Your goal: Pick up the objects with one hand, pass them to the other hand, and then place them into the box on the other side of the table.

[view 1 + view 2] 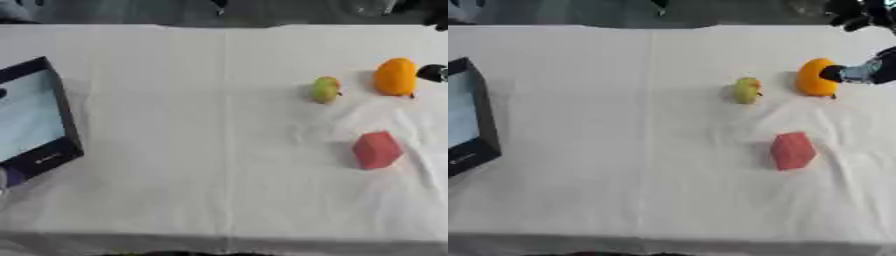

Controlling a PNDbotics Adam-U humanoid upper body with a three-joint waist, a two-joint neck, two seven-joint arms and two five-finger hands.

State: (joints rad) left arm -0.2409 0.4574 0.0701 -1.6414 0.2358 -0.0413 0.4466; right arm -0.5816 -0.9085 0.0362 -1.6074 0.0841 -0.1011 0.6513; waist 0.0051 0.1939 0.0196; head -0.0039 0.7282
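Note:
Three objects lie on the right half of the white table: an orange fruit (pixel 815 77), a small yellow-green pear-like fruit (pixel 747 90) to its left, and a red block (pixel 792 150) nearer the front. My right hand (pixel 861 71) comes in from the right edge, its black tip at the orange fruit's right side, but well above it. Only a small part of the hand shows. The dark-rimmed box (pixel 63 112) with a pale inside lies at the table's left edge. My left hand shows in neither view.
The white cloth (pixel 201 150) is creased around the red block. The dark shapes (pixel 859 12) at the far right corner are my right hand's other fingers. The table's front edge runs along the bottom of the views.

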